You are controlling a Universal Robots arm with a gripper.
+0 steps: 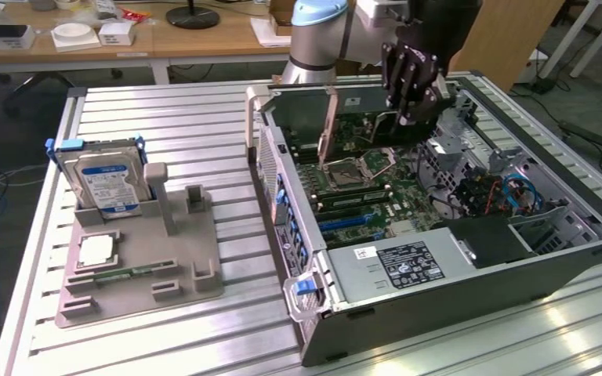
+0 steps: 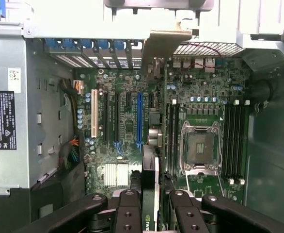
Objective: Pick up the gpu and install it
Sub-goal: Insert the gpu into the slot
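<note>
My grey arm (image 1: pixel 320 31), with its pale blue joint, rises at the back of the exterior view, and my black pincer (image 1: pixel 414 98) points downward. Its two fingers (image 2: pixel 128 208) are clamped on the gpu (image 2: pixel 150 179), one on each face.

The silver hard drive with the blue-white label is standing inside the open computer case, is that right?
No. The exterior view shows the boxy silver hard drive with the blue-white label standing in the grey plastic holder on the slatted metal table, outside the open dark computer case.
</note>
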